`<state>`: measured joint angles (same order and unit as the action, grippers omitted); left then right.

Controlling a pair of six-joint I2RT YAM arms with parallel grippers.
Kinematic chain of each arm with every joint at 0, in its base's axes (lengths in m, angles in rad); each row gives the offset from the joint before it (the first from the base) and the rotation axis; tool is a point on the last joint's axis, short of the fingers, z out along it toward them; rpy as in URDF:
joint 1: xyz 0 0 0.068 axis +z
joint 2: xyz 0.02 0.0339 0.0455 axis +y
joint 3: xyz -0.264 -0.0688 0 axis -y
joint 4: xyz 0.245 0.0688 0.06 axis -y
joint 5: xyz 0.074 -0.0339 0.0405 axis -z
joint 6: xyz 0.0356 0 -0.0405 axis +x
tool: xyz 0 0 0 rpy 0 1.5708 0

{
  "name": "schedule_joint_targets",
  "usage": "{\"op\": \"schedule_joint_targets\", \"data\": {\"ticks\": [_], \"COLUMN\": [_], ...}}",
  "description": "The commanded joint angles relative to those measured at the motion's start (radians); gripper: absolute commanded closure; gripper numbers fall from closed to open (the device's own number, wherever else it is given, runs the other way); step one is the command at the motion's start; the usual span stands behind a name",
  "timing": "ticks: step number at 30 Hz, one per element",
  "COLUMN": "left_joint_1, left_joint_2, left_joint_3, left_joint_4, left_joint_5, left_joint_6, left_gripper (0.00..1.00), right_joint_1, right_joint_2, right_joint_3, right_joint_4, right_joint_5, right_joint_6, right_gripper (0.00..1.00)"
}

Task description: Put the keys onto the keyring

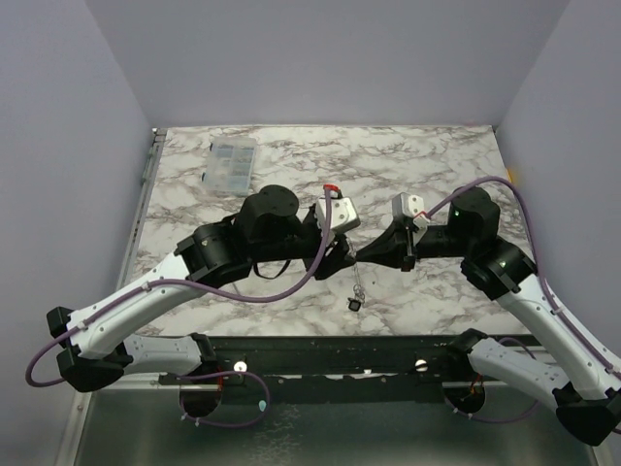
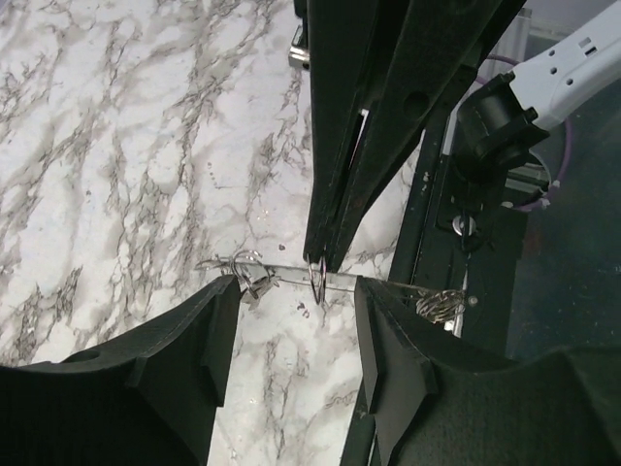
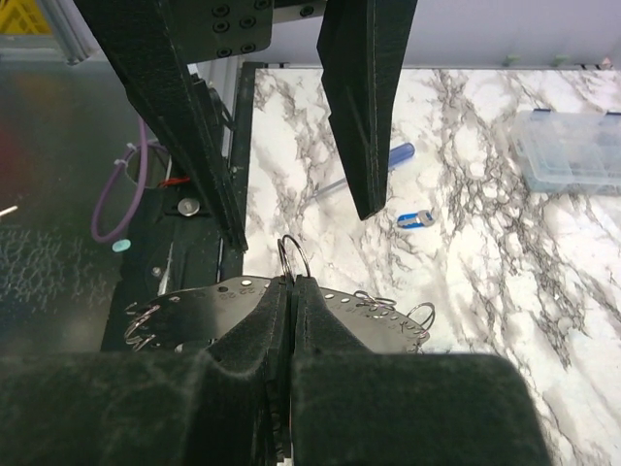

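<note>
The keyring is a thin perforated band [image 3: 388, 313] with small metal rings along it, held between the two grippers. My right gripper [image 3: 293, 282] is shut on a small metal ring [image 3: 294, 258] at the band's edge. In the left wrist view the band [image 2: 281, 276] runs edge-on across the tips of my open left gripper [image 2: 294, 282], and the right fingers [image 2: 335, 194] pinch the ring [image 2: 317, 277] from above. A tiny blue-headed key [image 3: 415, 219] lies on the table. In the top view both grippers meet mid-table, left [image 1: 340, 254] and right [image 1: 369, 254]. A dark-headed key [image 1: 354, 304] shows just below them.
A clear plastic box [image 1: 233, 160] stands at the back left of the marble table [image 1: 446, 165]; it also shows in the right wrist view [image 3: 572, 146]. A blue-handled tool [image 3: 383, 163] lies near the blue key. A red part [image 1: 333, 188] shows behind the left wrist.
</note>
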<state>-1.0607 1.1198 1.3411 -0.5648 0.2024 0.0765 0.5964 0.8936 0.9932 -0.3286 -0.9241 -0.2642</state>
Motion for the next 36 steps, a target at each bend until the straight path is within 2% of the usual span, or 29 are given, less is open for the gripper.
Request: {"op": "schedule_joint_targets", "data": {"ticks": [1, 9, 19, 33, 36], "left_joint_1": [0.002, 0.002, 0.004, 0.004, 0.003], "left_joint_2": [0.075, 0.147, 0.219, 0.259, 0.261], "left_joint_3": [0.115, 0.191, 0.274, 0.341, 0.351], "left_joint_4": [-0.143, -0.219, -0.293, -0.352, -0.352], "left_joint_5": [0.09, 0.087, 0.088, 0.103, 0.108], "left_joint_6": [0.064, 0.113, 0.166, 0.191, 0.191], "left_gripper": [0.45, 0.56, 0.62, 0.58, 0.55], "right_joint_1": [0.008, 0.014, 0.022, 0.032, 0.034], "right_joint_2": [-0.018, -0.028, -0.028, -0.034, -0.037], "right_joint_3": [0.027, 0.024, 0.023, 0.027, 0.023], "right_joint_4": [-0.033, -0.042, -0.052, -0.067, -0.066], "right_joint_5": [0.031, 0.034, 0.039, 0.076, 0.08], "right_joint_6": [-0.028, -0.032, -0.038, -0.053, -0.054], "right_gripper": [0.99, 0.99, 0.99, 0.99, 0.99]}}
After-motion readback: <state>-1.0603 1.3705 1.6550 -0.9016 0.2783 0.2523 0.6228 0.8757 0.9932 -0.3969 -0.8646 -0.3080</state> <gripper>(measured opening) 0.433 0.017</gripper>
